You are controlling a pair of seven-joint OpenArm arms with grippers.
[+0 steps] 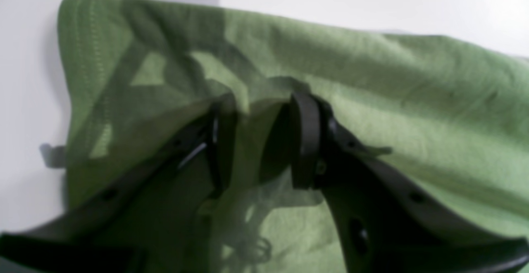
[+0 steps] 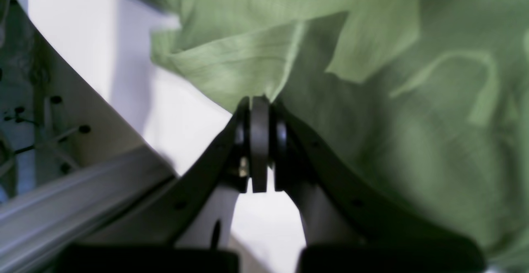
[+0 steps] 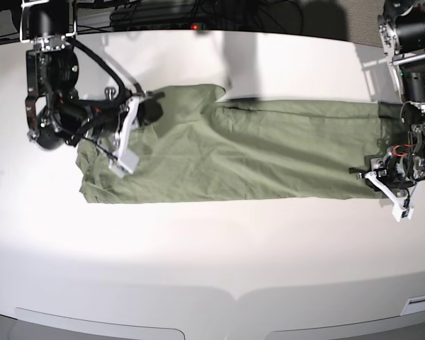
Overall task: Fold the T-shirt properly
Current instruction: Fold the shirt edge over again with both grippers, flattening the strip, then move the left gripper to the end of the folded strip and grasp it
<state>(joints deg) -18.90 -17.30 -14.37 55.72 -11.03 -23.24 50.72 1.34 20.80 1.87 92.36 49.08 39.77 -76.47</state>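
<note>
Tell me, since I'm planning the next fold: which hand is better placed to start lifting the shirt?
Probably the right hand: its jaws are pinched shut on an edge of the T-shirt. The left hand sits over the other end with jaws apart.

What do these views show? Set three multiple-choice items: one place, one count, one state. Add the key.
1. The wrinkled sage-green cotton T-shirt lies: A in a basket; B flat on the white table; C over a chair.
2. Cloths on it: A one; B two; C three.
3. The black right gripper is: A wide open; B out of view; C shut on the T-shirt.
Key: B, the base view shows it spread on the tabletop; A, only this shirt appears; C, the right wrist view shows closed fingers pinching the fabric's edge.
</note>
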